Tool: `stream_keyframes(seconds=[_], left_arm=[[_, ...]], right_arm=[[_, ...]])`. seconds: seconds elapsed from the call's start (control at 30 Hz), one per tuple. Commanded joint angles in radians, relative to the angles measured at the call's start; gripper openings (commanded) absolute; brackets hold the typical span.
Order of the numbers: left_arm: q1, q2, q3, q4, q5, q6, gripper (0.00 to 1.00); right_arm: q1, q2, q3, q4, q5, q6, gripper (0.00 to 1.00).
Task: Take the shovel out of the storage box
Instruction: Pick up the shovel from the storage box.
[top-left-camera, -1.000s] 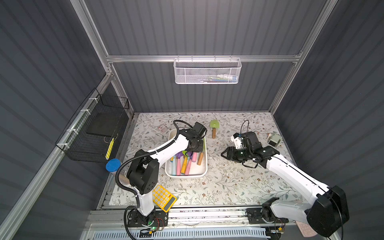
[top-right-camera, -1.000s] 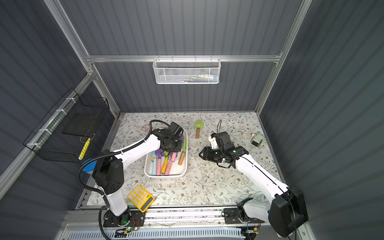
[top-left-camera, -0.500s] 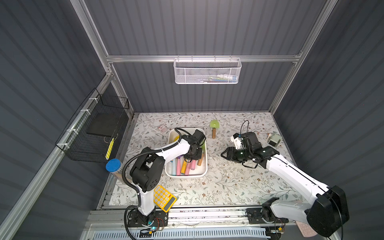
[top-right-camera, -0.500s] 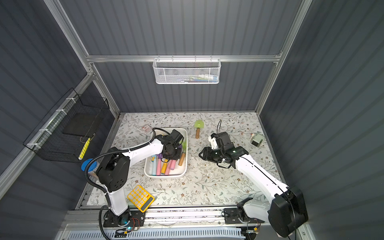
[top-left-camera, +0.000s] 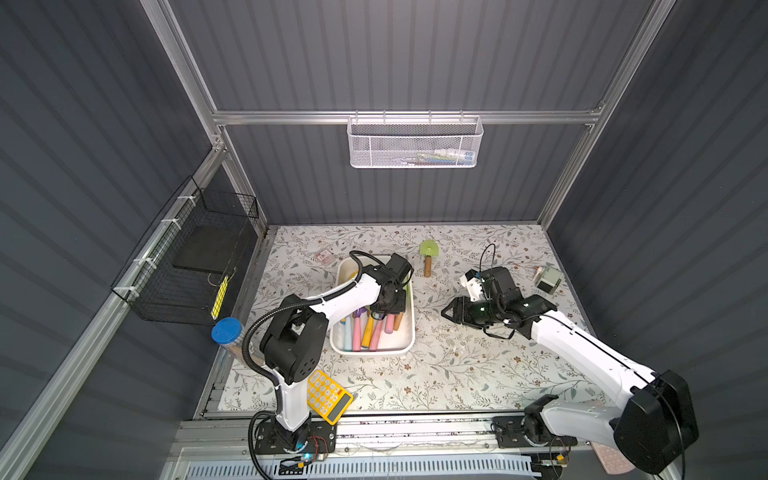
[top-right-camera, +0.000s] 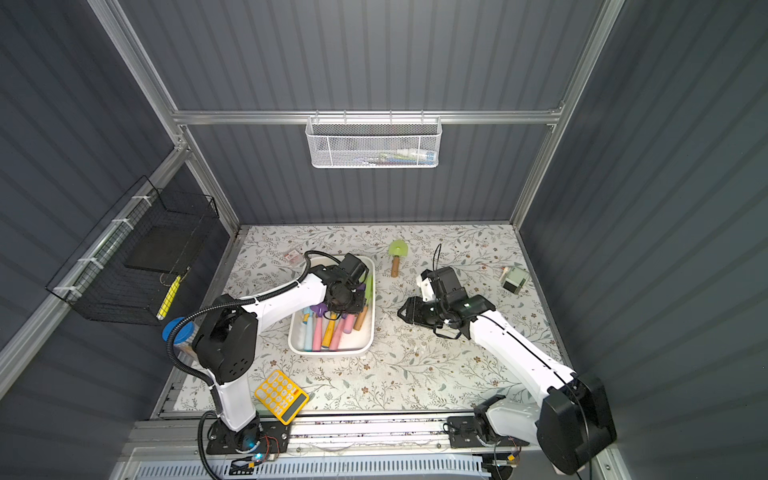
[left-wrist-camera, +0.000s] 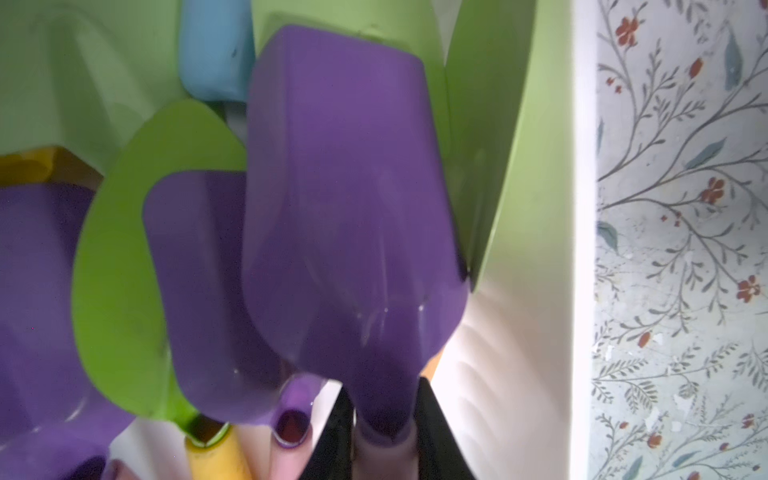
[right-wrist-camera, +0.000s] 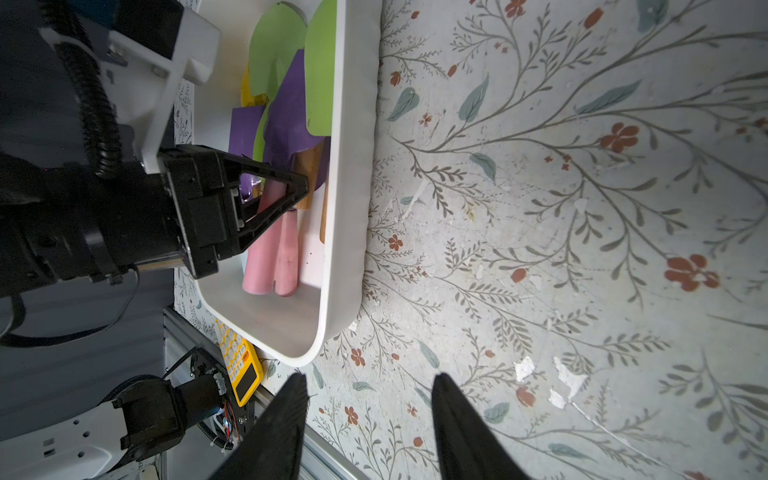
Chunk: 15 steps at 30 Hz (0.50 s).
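Note:
The white storage box (top-left-camera: 410, 332) (top-right-camera: 371, 328) lies left of centre in both top views, holding several toy shovels with coloured handles. My left gripper (top-left-camera: 384, 309) (top-right-camera: 347, 304) reaches down into it. In the left wrist view it (left-wrist-camera: 384, 432) is shut on the neck of a purple shovel (left-wrist-camera: 353, 199), whose blade lies over green and purple blades beside the box wall (left-wrist-camera: 540, 291). The right wrist view shows those black fingers (right-wrist-camera: 291, 189) closed at a pink handle. My right gripper (top-left-camera: 451, 311) (top-right-camera: 409, 313) (right-wrist-camera: 370, 380) is open and empty, low over the table right of the box.
A green shovel (top-left-camera: 428, 251) lies on the table right of the box's back right corner. A yellow calculator (top-left-camera: 328, 397) sits at the front edge and a blue-lidded jar (top-left-camera: 226, 332) at the left. A small box (top-left-camera: 548, 280) lies far right. Wire baskets (top-left-camera: 195, 266) (top-left-camera: 415, 143) hang on the walls.
My left wrist has shifted slightly toward the front within the box, staying shut. The right arm has not moved.

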Motion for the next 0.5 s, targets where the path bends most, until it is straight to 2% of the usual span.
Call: stream_keyframes(seconds=[0.0,0.07,0.17,0.2,0.27,0.3,0.47], left_arm=[[-0.004,0.008,0.03,-0.003,0.032,0.008,0.12],[-0.004,0.01,0.028,-0.005,0.033,0.007,0.17],[-0.004,0.018,0.026,-0.002,0.039,0.009,0.17],[-0.004,0.023,0.027,-0.003,0.042,0.011,0.16],[-0.004,0.023,0.022,0.002,0.045,0.011,0.03],[-0.003,0.023,0.021,0.003,0.045,0.011,0.0],[-0.004,-0.007,0.031,-0.002,0.016,0.007,0.0]], right_arm=[[0.005,-0.003,-0.006,0.005,0.002,0.006,0.52],[0.005,-0.001,-0.006,0.005,0.001,0.007,0.52],[0.006,0.001,-0.003,0.007,0.0,0.005,0.52],[0.005,0.001,-0.002,0.006,0.001,0.005,0.52],[0.005,0.001,0.0,0.006,0.002,0.004,0.51],[0.006,0.001,-0.001,0.005,0.002,0.005,0.51],[0.009,-0.008,-0.003,0.018,-0.033,0.007,0.52]])
